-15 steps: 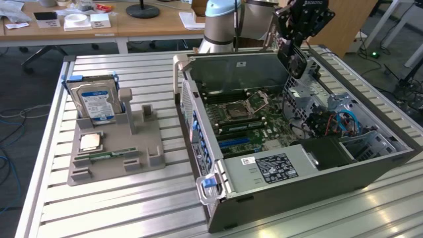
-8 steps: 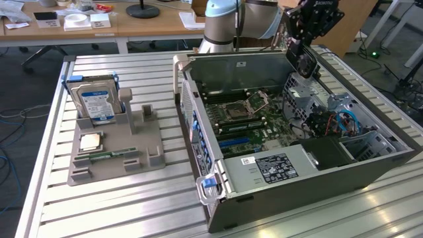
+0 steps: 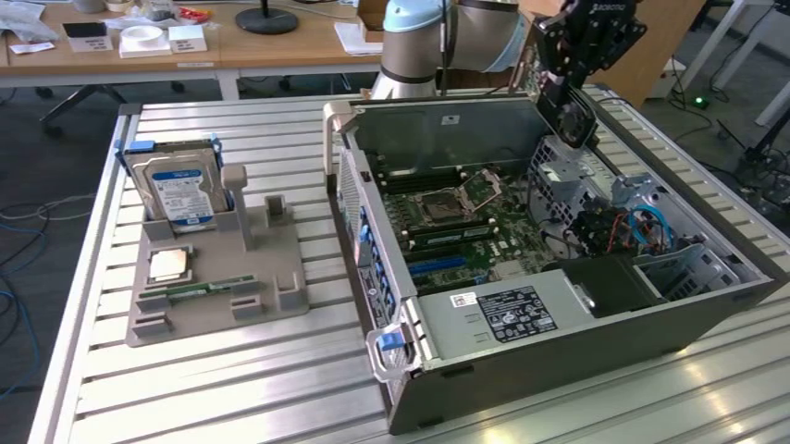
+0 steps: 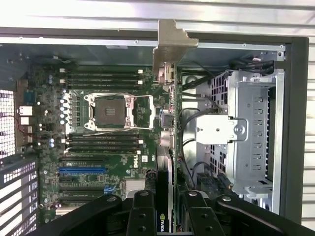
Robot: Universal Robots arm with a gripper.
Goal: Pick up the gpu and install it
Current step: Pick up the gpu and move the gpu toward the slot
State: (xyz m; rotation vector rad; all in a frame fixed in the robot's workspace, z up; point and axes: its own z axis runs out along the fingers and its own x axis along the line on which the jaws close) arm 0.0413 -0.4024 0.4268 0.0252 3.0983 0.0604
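Note:
The gpu (image 3: 571, 118) hangs edge-down over the far right part of the open computer case (image 3: 556, 342), its black face and round fan turned toward the exterior camera. My gripper (image 3: 556, 91) is shut on its upper edge. In the wrist view the gpu (image 4: 169, 147) appears edge-on, with its silver end bracket (image 4: 170, 44) toward the case's rear wall. My gripper (image 4: 167, 219) clamps the card between both black fingers (image 4: 142, 216). The card is near the drive cage, away from the CPU socket (image 4: 109, 112), and apart from the board.
A metal drive cage (image 4: 246, 137) and cables lie just beside the card. The power supply (image 3: 506, 314) fills the near corner of the case. On the exterior view's left, a grey holder (image 3: 216, 296) carries a hard drive (image 3: 183, 190), a CPU (image 3: 169, 265) and a RAM stick (image 3: 198, 289).

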